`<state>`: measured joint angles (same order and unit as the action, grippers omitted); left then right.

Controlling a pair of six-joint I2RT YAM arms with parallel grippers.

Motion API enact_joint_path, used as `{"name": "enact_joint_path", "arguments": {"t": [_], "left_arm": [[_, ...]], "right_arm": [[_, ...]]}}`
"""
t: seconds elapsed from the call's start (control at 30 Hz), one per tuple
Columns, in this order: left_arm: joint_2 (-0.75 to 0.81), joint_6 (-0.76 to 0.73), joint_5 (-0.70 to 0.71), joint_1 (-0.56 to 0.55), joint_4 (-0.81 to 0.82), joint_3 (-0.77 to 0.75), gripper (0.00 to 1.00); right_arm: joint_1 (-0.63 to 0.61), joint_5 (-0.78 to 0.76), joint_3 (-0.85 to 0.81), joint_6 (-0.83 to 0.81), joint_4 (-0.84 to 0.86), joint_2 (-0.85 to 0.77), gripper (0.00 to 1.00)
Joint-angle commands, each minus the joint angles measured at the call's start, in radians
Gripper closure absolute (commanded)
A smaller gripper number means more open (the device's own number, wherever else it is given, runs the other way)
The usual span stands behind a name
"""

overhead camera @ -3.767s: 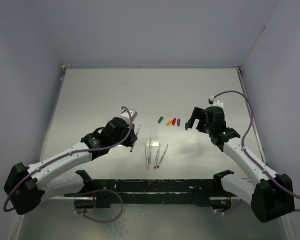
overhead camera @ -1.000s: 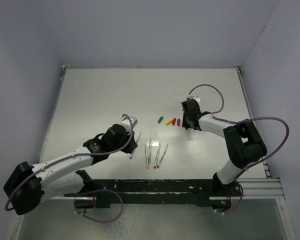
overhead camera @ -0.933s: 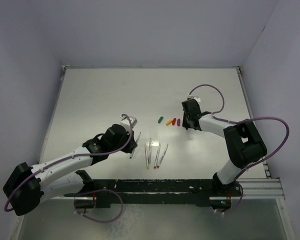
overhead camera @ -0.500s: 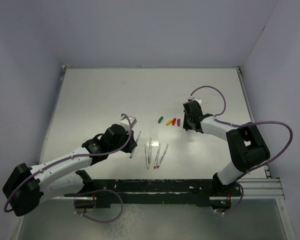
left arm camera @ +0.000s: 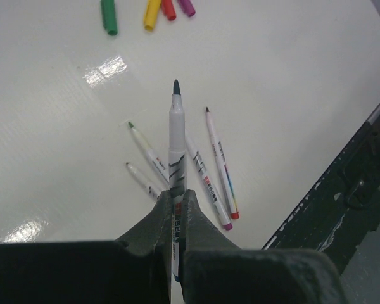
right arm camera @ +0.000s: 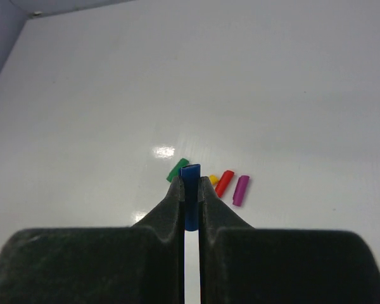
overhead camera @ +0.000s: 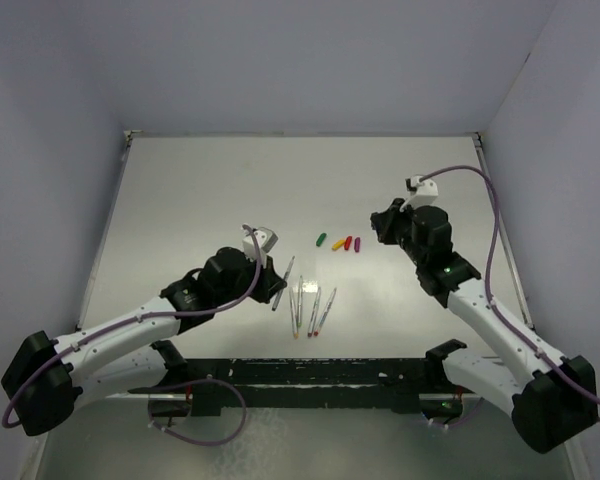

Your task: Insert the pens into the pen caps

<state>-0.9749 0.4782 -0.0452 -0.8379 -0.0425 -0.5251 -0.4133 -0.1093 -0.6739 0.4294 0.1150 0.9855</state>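
The left gripper is pinching a slim, white-barrelled pen between matte dark fingers, its tip pointing outward above four pens lying fanned on the glossy white table. The right gripper is clamping a blue cap near four stubby caps. Plain lilac walls are enclosing the table.

- The right arm has unfolded from its raised-elbow pose; the right fingers have closed on the blue cap and lifted it.
- The left fingers have carried their pen rightward, nearer the loose pens.
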Motion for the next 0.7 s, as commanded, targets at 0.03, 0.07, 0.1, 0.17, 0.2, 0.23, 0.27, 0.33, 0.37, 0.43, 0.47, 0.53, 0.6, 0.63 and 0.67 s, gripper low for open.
{"name": "enact_joint_path", "arguments": {"t": [0.03, 0.07, 0.1, 0.17, 0.2, 0.23, 0.27, 0.33, 0.37, 0.43, 0.47, 0.53, 0.6, 0.63, 0.67], "left_arm": [[0.02, 0.012, -0.083, -0.044, 0.239, 0.012, 1.0], [0.021, 0.023, -0.093, -0.052, 0.281, 0.022, 1.0], [0.021, 0.037, -0.098, -0.061, 0.326, 0.03, 1.0], [0.015, 0.052, -0.09, -0.084, 0.413, 0.047, 1.0], [0.008, 0.054, -0.08, -0.101, 0.447, 0.049, 1.0], [-0.004, 0.055, -0.071, -0.118, 0.48, 0.049, 1.0], [-0.017, 0.055, -0.061, -0.132, 0.509, 0.047, 1.0], [-0.054, 0.056, -0.046, -0.163, 0.565, 0.035, 1.0], [-0.073, 0.056, -0.04, -0.177, 0.585, 0.028, 1.0], [-0.108, 0.056, -0.029, -0.197, 0.616, 0.01, 1.0], [-0.123, 0.056, -0.028, -0.203, 0.63, 0.003, 1.0], [-0.15, 0.056, -0.028, -0.206, 0.654, -0.013, 1.0], [-0.168, 0.052, -0.026, -0.206, 0.669, -0.024, 1.0], [-0.173, 0.049, -0.024, -0.205, 0.677, -0.028, 1.0], [-0.181, 0.044, -0.024, -0.206, 0.685, -0.033, 1.0]], "right_arm": [[-0.005, 0.126, 0.083, 0.033, 0.159, -0.132, 1.0], [-0.004, 0.144, 0.097, 0.049, 0.189, -0.153, 1.0], [-0.004, 0.162, 0.11, 0.064, 0.219, -0.172, 1.0], [-0.004, 0.203, 0.143, 0.102, 0.319, -0.2, 1.0], [-0.005, 0.223, 0.163, 0.125, 0.367, -0.213, 1.0], [-0.005, 0.234, 0.184, 0.149, 0.423, -0.222, 1.0], [-0.005, 0.24, 0.205, 0.171, 0.481, -0.228, 1.0], [-0.005, 0.247, 0.242, 0.214, 0.584, -0.232, 1.0], [-0.005, 0.253, 0.256, 0.232, 0.629, -0.226, 1.0], [-0.005, 0.266, 0.276, 0.264, 0.708, -0.213, 1.0], [-0.005, 0.274, 0.283, 0.278, 0.742, -0.205, 1.0], [-0.005, 0.299, 0.304, 0.303, 0.816, -0.187, 1.0], [-0.004, 0.319, 0.314, 0.324, 0.863, -0.173, 1.0], [-0.005, 0.328, 0.318, 0.333, 0.88, -0.166, 1.0], [-0.005, 0.336, 0.324, 0.339, 0.896, -0.161, 1.0]]}}
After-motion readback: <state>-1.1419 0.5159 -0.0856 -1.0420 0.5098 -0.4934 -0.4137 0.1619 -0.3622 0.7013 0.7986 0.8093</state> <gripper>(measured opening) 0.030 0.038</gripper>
